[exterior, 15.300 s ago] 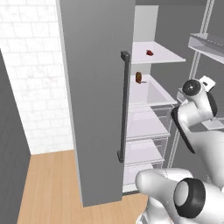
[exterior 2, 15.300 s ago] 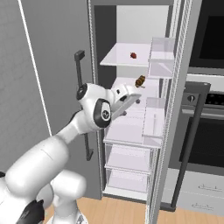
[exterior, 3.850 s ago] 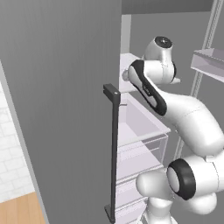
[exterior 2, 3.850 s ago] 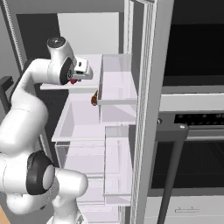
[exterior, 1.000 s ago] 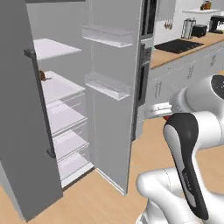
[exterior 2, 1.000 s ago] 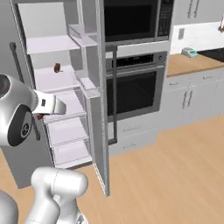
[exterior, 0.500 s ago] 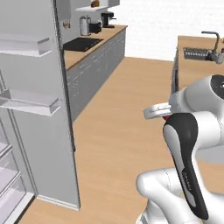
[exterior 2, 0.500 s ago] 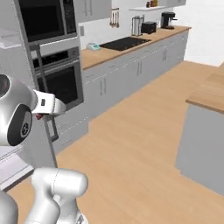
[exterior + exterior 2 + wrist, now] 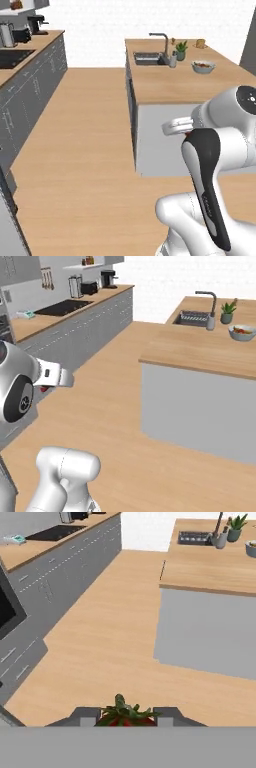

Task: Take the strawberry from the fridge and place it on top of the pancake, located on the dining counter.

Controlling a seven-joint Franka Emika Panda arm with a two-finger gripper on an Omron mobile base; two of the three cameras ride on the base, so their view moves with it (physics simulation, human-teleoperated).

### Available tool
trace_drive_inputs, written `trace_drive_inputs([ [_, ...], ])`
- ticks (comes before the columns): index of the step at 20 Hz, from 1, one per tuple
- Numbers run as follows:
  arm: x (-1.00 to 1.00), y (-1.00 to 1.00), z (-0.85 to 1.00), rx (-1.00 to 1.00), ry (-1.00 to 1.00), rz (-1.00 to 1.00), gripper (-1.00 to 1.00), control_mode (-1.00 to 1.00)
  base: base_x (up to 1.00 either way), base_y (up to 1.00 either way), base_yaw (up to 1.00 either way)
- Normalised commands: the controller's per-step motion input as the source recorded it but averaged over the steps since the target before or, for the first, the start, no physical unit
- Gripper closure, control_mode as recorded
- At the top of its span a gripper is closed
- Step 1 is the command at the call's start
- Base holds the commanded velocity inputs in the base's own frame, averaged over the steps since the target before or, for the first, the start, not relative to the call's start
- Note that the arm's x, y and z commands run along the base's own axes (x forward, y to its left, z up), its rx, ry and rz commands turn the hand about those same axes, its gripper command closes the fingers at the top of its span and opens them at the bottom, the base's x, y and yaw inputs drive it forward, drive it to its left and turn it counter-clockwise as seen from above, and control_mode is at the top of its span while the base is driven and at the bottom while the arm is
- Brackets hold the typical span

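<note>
In the hand view the strawberry [image 9: 125, 716] is seen clamped between the two fingertips [image 9: 86, 716] of the gripper [image 9: 126, 718], at the 6 o'clock edge of the picture, its green leaves standing up above the red flesh. The jaws are closed on it from both sides, one tip at its 9 o'clock and the other at its 3 o'clock.

In the right base view a spot of red is seen under the gripper [image 9: 59, 379], held close to the arm above the wooden floor [image 9: 115, 421]. In the left base view a trace of red is glimpsed just below the gripper [image 9: 176, 127].

The dining counter [image 9: 210, 569] is seen well apart from the strawberry, toward 1 o'clock in the hand view, with a sink [image 9: 149, 59], a tap [image 9: 161, 42], a small plant [image 9: 180, 49] and a bowl [image 9: 203, 66] on it.
</note>
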Motion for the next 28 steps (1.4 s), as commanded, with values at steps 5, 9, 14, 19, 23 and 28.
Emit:
trace_drive_inputs([
  [5,0.00,0.00,0.00,0.00,0.00,0.00,1.00,1.00,0.50,-1.00,-0.25],
  [9,0.00,0.00,0.00,0.00,0.00,0.00,1.00,1.00,0.35,-1.00,-0.20],
  [14,0.00,0.00,0.00,0.00,0.00,0.00,1.00,1.00,0.29,-1.00,-0.18],
  [19,0.00,0.00,0.00,0.00,0.00,0.00,1.00,1.00,0.35,-1.00,-0.13],
  [23,0.00,0.00,0.00,0.00,0.00,0.00,1.00,1.00,0.40,-1.00,-0.05],
  [28,0.00,0.00,0.00,0.00,0.00,0.00,1.00,1.00,0.69,-1.00,-0.01],
])
